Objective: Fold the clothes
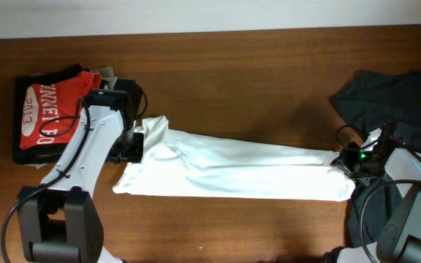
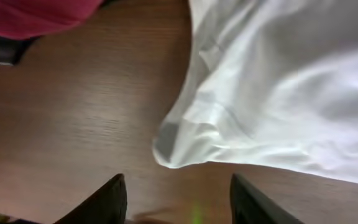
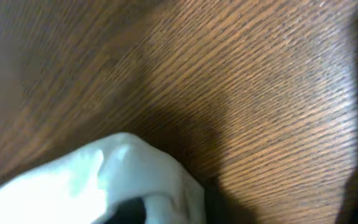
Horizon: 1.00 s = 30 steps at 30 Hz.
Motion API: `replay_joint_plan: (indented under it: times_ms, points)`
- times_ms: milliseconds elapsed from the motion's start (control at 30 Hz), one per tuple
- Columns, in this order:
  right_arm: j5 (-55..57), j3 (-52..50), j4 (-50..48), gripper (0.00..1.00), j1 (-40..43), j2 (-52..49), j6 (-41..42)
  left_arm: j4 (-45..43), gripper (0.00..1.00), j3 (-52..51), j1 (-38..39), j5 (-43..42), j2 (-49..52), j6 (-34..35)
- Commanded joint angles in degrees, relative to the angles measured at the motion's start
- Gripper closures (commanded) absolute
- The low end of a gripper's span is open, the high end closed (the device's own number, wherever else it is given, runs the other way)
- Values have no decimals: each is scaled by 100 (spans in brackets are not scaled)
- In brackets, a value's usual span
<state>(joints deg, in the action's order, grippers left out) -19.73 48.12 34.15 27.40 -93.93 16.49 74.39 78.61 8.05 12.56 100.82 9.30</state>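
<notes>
Overhead first: your left gripper covers the upper left corner of the white T-shirt. The right gripper sits at the shirt's far end, its fingers too small to read. The shirt lies mid-table as one long band, running left to right.

Left wrist: your claw is spread wide over the bare table, with a rumpled shirt corner just beyond the tips. The red shirt is cut off at top left.

Right wrist: it's blurred. White cloth bunches at the bottom edge and the fingers are hidden, so you cannot tell whether they grip.
</notes>
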Motion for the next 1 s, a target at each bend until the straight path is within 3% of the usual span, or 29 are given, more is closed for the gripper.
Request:
replay_joint_plan:
  times_ms: [0, 67, 167, 267, 333, 367, 433, 467, 533, 567, 667, 767, 967]
  points:
    - [94, 87, 9, 50, 37, -9, 31, -63, 46, -92, -33, -396, -55, 26]
    - [94, 87, 37, 44, 37, -9, 31, -461, 39, -352, -26, -400, -55, 26]
    - [94, 87, 118, 43, 37, -9, 31, -1764, 36, -977, 42, -487, -55, -24]
    - [92, 87, 118, 43, 37, -9, 31, -3318, 36, -1467, 149, -984, -55, -824]
    - [92, 87, 120, 43, 37, -9, 31, -3827, 36, -1563, 216, -1005, -55, -1099]
    - [92, 87, 125, 43, 37, -9, 31, -3926, 49, -1563, 256, -1005, -55, -1285]
    - [94, 87, 160, 43, 37, -9, 31, -3882, 71, -1574, 267, -1001, -50, -1331]
    - [94, 87, 160, 44, 37, -9, 31, -3901, 72, -1602, 267, -1003, -50, -1333]
    - [94, 85, 181, 44, 37, -9, 28, -3495, 52, -1611, 273, -1266, -52, -1331]
    - [94, 87, 197, 44, 37, -9, 15, -3230, 49, -1600, 273, -1405, -61, -1331]
    - [94, 87, 201, 44, 37, -9, -13, -2450, 43, -1314, 271, -1130, -564, -1327]
    - [94, 87, 205, 44, 37, -9, -13, -2271, 40, -1217, 433, -1357, -1497, -1329]
    - [92, 87, 210, 44, 37, -9, -11, -2328, 37, -1825, 1731, -1429, -1071, -1414]
